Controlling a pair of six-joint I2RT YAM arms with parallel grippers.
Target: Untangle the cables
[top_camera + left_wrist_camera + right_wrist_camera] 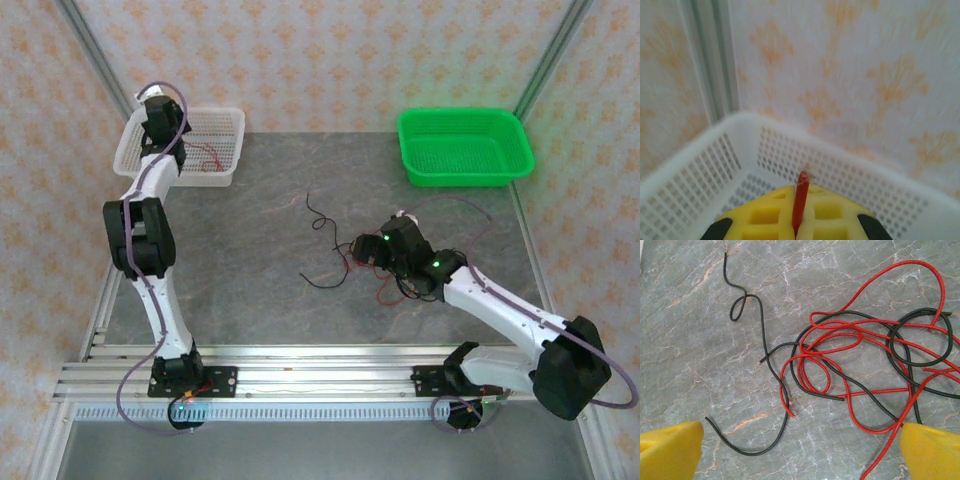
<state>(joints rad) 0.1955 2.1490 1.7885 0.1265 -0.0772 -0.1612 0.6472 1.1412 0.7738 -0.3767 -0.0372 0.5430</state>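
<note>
Over the white basket [238,140] at the desk's far-left corner my left gripper [801,192] is pressed together, pinching one red cable [800,205], while right of the desk's middle my right gripper [800,452] hangs spread wide above the tangled red and black cables [860,355].

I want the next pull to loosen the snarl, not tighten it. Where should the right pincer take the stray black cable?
Probably take the black cable on its lone lower curve, clear of the red strands. It lies flat on the table, so come straight down with the open right pincer astride it.
</note>
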